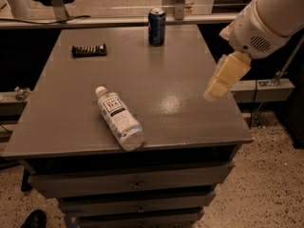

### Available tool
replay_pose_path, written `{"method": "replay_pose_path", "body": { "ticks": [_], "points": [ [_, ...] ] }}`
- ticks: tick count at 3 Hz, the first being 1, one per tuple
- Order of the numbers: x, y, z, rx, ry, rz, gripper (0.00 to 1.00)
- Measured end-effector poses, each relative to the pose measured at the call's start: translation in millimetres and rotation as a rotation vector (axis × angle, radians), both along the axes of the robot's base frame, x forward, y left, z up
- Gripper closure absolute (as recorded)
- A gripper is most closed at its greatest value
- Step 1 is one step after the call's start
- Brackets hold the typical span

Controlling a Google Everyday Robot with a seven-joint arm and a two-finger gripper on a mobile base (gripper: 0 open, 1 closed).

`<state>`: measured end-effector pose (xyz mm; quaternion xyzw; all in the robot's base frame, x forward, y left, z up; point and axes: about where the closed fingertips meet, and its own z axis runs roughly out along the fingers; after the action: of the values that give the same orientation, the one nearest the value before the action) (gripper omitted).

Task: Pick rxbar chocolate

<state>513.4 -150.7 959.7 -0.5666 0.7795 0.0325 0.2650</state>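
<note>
The rxbar chocolate [89, 50] lies flat near the far left corner of the grey cabinet top [161, 75]. Its long side runs roughly parallel with the far edge, and its dark wrapper shows a row of pale lettering. It is apart from the other things on the top. A blue drink can [156, 26] stands upright close to the far edge, about midway across and to the right of the bar. A clear bottle with a white label [118, 118] lies on its side toward the near edge, with its white cap pointing away and to the left and its base close to the front lip. The gripper [214, 88] is a cream-coloured piece at the end of the white arm [266, 18], which comes in from the upper right. It hangs above the right-hand part of the top, near the right edge, angled down and to the left. It is well apart from the bar, on the opposite side of the top, and touches nothing. From this angle it reads as one pale block, so I cannot tell whether it is set wide or narrow. Below the top are grey drawer fronts [133, 184], and the cabinet stands on a speckled floor [270, 189].
</note>
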Motion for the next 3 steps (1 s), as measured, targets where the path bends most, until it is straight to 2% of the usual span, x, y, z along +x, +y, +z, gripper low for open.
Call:
{"method": "replay_pose_path", "body": {
  "ticks": [1,2,3],
  "points": [
    [35,31,-12,0.093,-0.02,-0.021,0.0],
    [67,64,-16,0.214,-0.047,-0.066,0.0],
    [68,69,-19,0.216,-0.048,-0.053,0.0]
  ]
}}
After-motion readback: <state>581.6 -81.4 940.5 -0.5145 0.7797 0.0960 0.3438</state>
